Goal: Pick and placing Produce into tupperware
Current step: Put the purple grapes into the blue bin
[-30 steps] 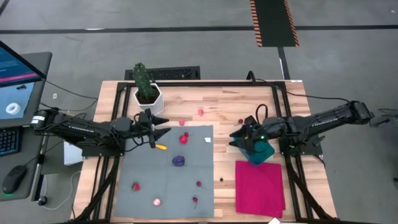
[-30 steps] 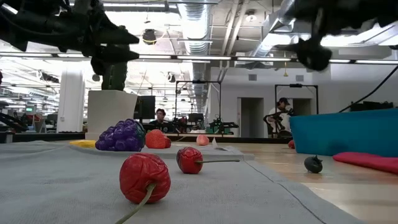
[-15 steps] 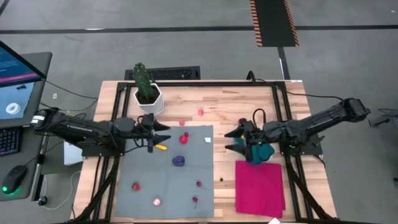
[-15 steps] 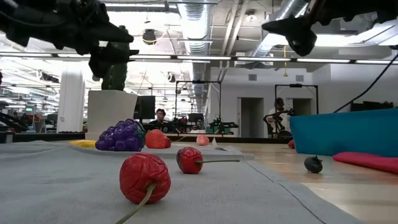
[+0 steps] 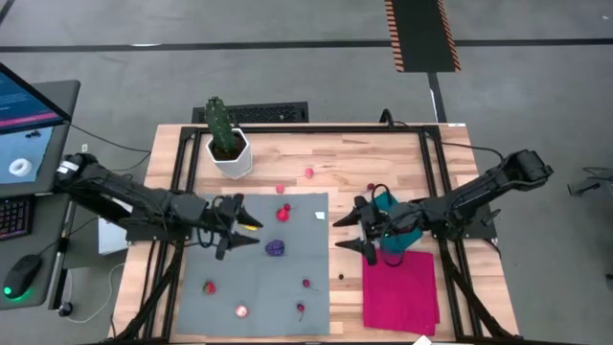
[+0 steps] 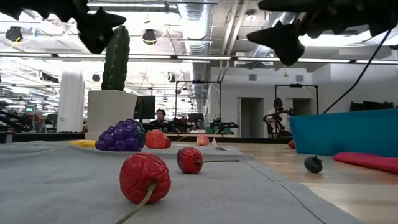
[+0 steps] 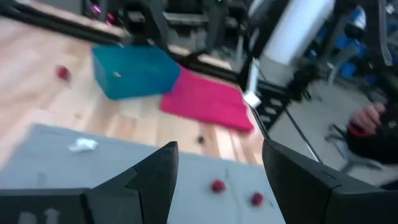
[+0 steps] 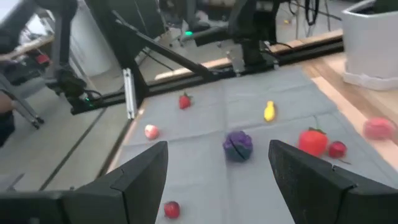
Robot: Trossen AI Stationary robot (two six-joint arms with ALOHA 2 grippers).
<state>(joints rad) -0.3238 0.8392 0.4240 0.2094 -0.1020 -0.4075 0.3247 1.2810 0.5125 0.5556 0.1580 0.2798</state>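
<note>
- My left gripper (image 5: 236, 225) hangs over the grey mat (image 5: 220, 287), jaws spread wide and holding nothing; the left wrist view shows bare air between its fingers (image 7: 155, 177).
- My right gripper (image 5: 356, 233) sits off the table at the mat's right edge, just beside the teal tub (image 5: 402, 228), also parted wide and empty.
- The tub stands on the wood at the far end of the magenta cloth (image 5: 400, 287). I can't tell from here whether anything is in it.
- Produce is scattered on the mat: purple grapes (image 5: 275, 247), a yellow piece (image 5: 248, 226) right by my left fingertips, a red strawberry (image 5: 284, 213), more red bits near the front edge (image 5: 210, 286).
- A dark little berry (image 5: 340, 278) lies on bare wood between mat and cloth.
- Risk I see: both arms point at the mat's middle, so if each goes for the grapes they could clash.
- The round pieces may roll out from closing fingers, and the stemmed ones (image 6: 189, 160) could snag.
- The cactus pot (image 5: 229, 153) stands well behind my left arm; a wide swing could clip it.
</note>
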